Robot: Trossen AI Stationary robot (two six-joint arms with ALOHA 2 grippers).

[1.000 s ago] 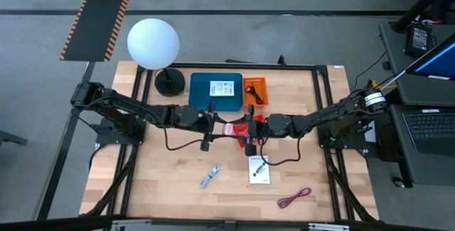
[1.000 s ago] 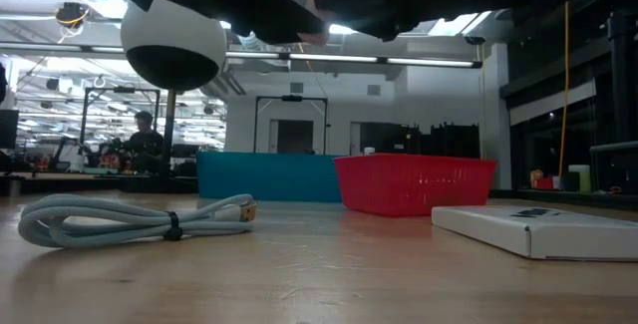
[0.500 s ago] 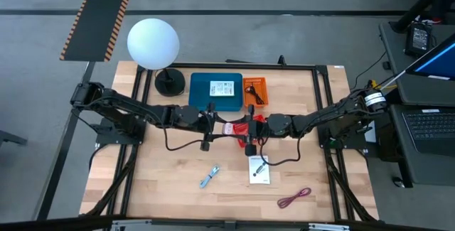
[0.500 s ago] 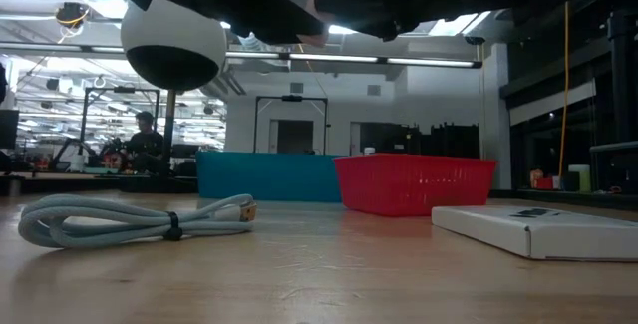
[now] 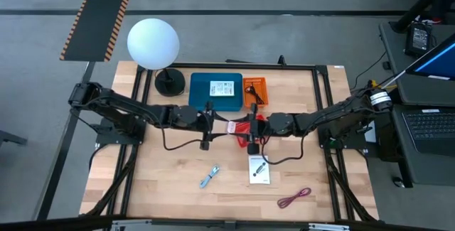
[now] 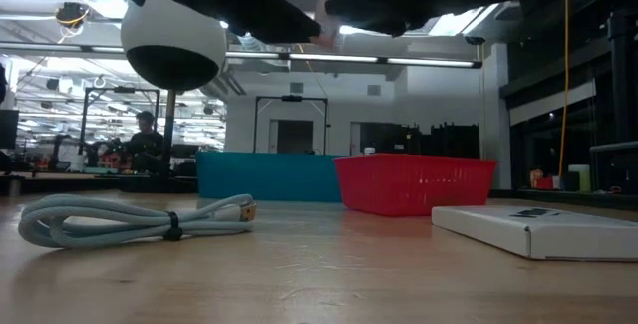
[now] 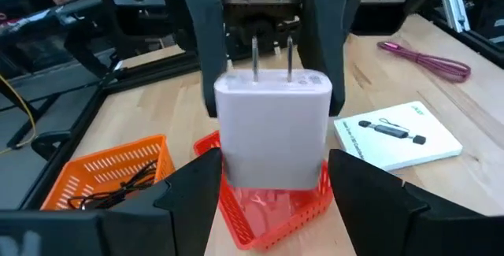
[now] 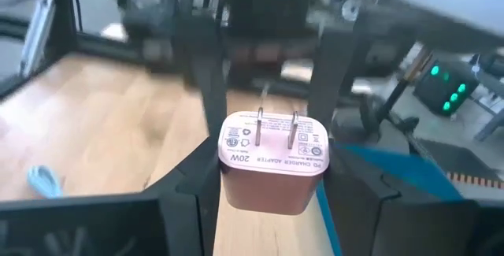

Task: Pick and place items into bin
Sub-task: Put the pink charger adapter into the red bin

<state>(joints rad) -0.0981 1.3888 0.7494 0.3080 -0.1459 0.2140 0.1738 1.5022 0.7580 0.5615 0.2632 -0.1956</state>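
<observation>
Above the desk's centre, your left gripper [image 5: 212, 119] had spread wide, off the charger [image 7: 272, 130]. Your right gripper [image 5: 250, 126] had narrowed onto it and held it. The handover appeared complete; the red basket, near the desk's centre, came next.

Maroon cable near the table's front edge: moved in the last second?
No. The maroon cable lies in the same spot, right of the white box, as before.

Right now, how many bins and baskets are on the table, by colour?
Teal bin: 1
Orange basket: 1
Red basket: 1
Total: 3
</observation>
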